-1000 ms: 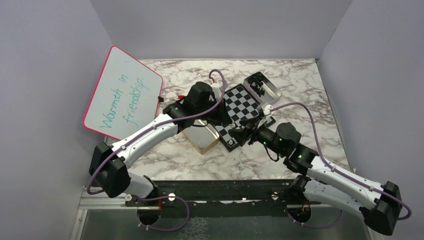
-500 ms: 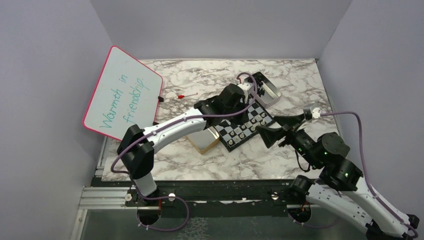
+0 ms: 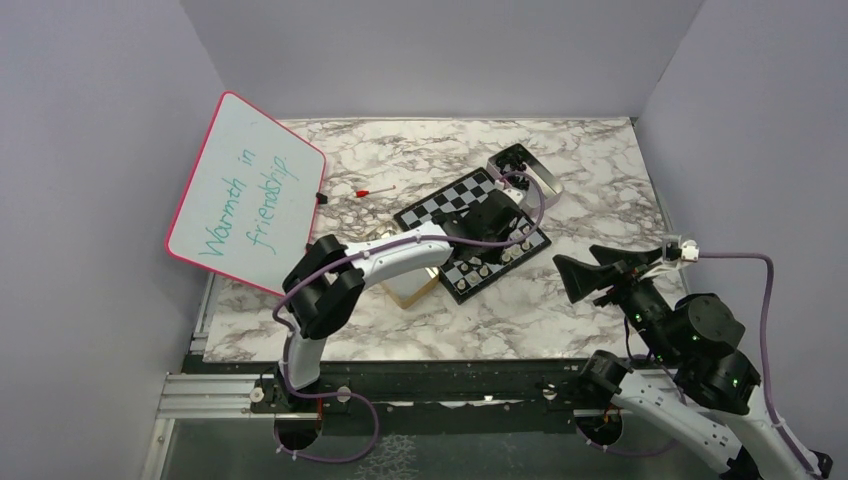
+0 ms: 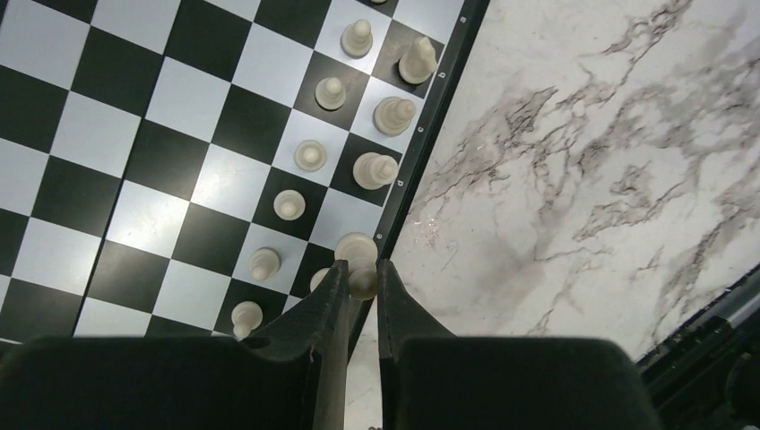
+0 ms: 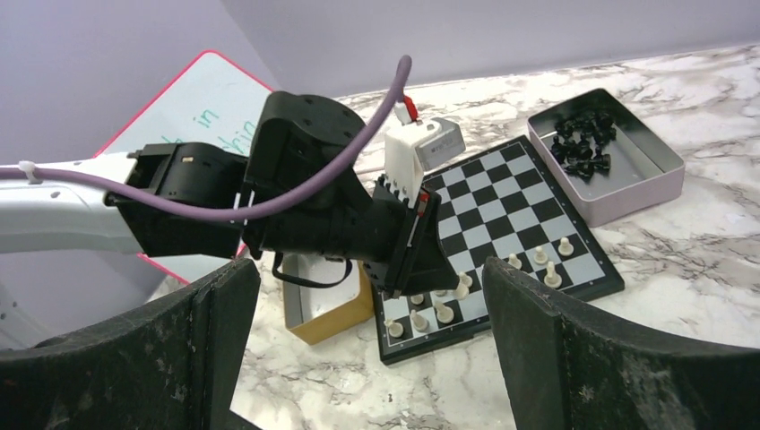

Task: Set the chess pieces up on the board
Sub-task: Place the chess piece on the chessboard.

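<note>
The marble-patterned table (image 3: 600, 180) carries one glossy whiteboard (image 3: 245, 190) in a pink frame, hand-lettered in teal "Warmth in friendship". At mid-table lies the board (image 3: 440, 205), a flat square of black and white chequers with a thin black rim. Two rectangular metal boxes sit beside it. The silver tin (image 5: 618, 179) at its far corner holds a heap of black pieces (image 5: 582, 143), too tangled to count, and the gold tin (image 3: 405, 290) sits by its near edge. The right gripper (image 5: 372, 331) gapes wide, off the board to the right. The left gripper (image 4: 361, 273) is pinched narrow on one pale piece (image 4: 357, 249) in the rim row. At least seven pale pawns (image 4: 310, 155) line the next row.
</note>
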You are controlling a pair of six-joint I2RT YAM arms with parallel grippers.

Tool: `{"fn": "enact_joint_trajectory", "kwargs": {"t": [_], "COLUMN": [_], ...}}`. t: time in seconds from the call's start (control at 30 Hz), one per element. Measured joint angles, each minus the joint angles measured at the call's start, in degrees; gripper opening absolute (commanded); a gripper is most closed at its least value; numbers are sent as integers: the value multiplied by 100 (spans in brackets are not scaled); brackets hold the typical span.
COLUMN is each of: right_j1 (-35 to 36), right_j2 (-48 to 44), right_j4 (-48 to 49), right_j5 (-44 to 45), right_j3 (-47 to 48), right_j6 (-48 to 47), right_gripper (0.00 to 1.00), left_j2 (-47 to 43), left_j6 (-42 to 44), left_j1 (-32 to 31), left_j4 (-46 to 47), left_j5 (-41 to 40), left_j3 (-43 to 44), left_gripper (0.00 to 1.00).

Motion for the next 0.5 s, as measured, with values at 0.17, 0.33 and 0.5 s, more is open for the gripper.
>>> {"fn": "enact_joint_trajectory", "kwargs": {"t": [0.17,0.33,0.5], "right_j1": [0,0,0], "right_j2": [-11,-9,-9], "right_j4": [-221,-275,-313], "right_j5": [155,212,240], "right_j3": [79,83,83], "right_j6": [35,50,101], "right_gripper": [100,100,100], "left_j2": [291,415,459], "left_j6": [39,46,46], "left_j1": [-81,-90,-92], "left_j4": [-46,-57,-48], "left_j5": [-144,-199,-227], "left_j3": [37,129,192], "left_gripper": [8,8,8]}}
